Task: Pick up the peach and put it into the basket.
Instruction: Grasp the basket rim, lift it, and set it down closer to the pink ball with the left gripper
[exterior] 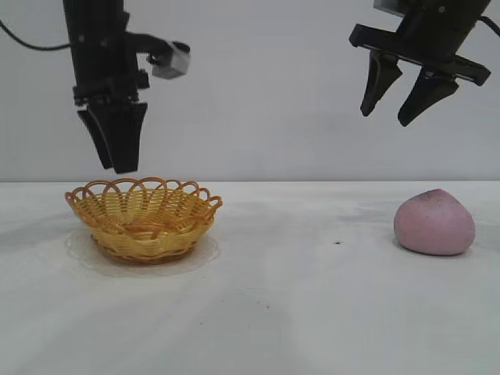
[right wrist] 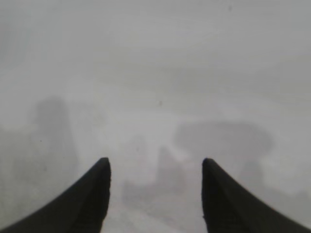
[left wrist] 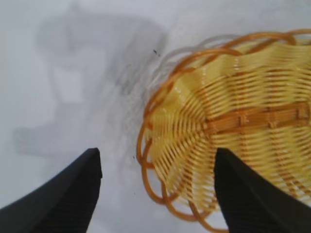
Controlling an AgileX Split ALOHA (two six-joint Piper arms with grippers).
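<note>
Peach [exterior: 434, 223] sits unobstructed on table [exterior: 297, 312] — basket [exterior: 144, 219] well apart.

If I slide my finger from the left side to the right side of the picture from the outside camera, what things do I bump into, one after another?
Left gripper hanging open above the basket's left part → basket on the table → right gripper, open, up high → peach on the table.
</note>
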